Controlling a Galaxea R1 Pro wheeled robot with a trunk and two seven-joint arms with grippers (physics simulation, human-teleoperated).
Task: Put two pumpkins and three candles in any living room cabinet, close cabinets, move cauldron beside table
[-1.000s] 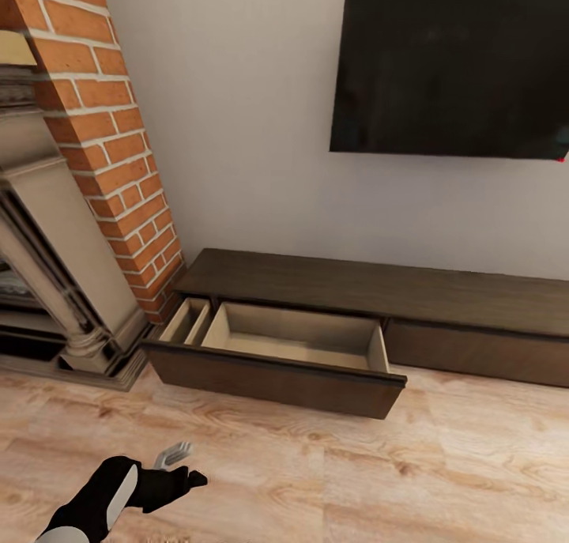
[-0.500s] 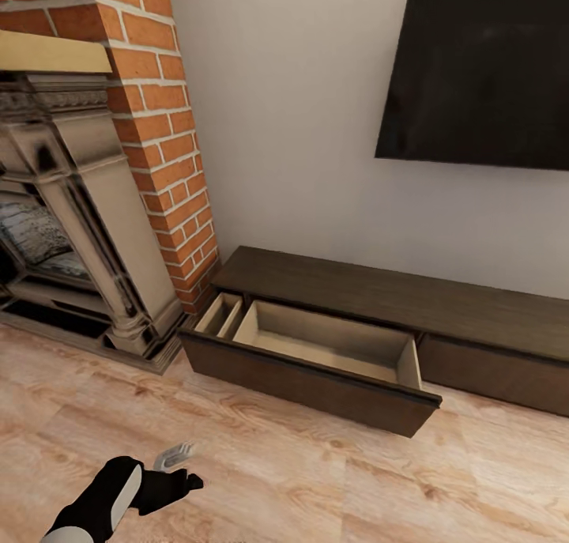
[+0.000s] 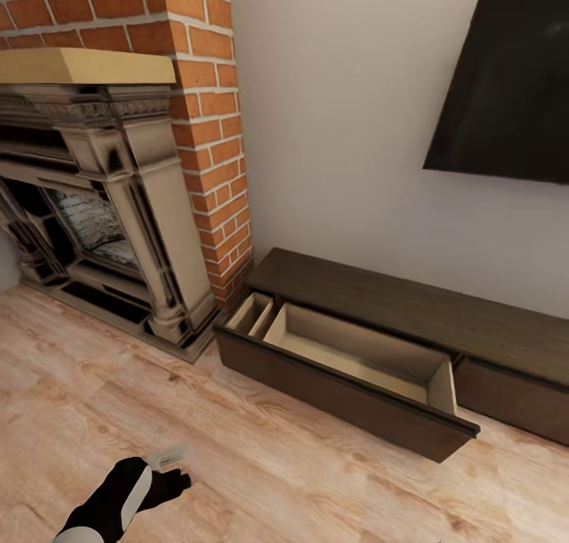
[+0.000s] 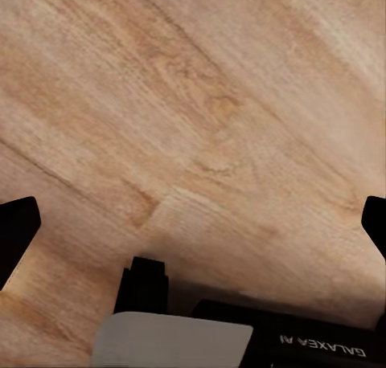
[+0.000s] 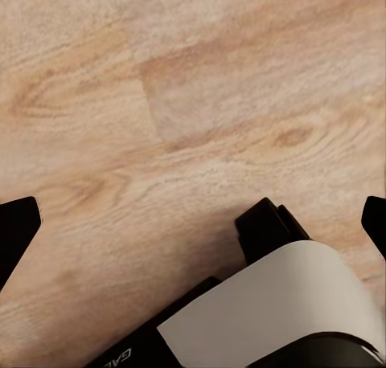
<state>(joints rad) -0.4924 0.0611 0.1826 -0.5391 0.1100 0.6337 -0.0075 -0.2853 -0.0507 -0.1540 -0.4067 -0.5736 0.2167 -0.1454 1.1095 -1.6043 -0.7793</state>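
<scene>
The cabinet is a long, low dark brown unit against the white wall. Its left drawer stands pulled out over the floor. I see nothing inside the drawer's pale interior. The drawer front to its right is shut. My left gripper hangs low over the wooden floor, well short of the drawer. In the left wrist view the left gripper is open over bare planks. In the right wrist view my right gripper is also open over bare planks. The pumpkins, candles and cauldron are out of view.
A stone fireplace with a brick chimney stands left of the cabinet, its base reaching onto the floor. A black TV hangs on the wall above the cabinet. Wooden floor stretches in front.
The camera has swung left, so the fireplace fills more of the picture and the cabinet and TV sit further right. The drawer stays pulled out and my left arm keeps its pose.
</scene>
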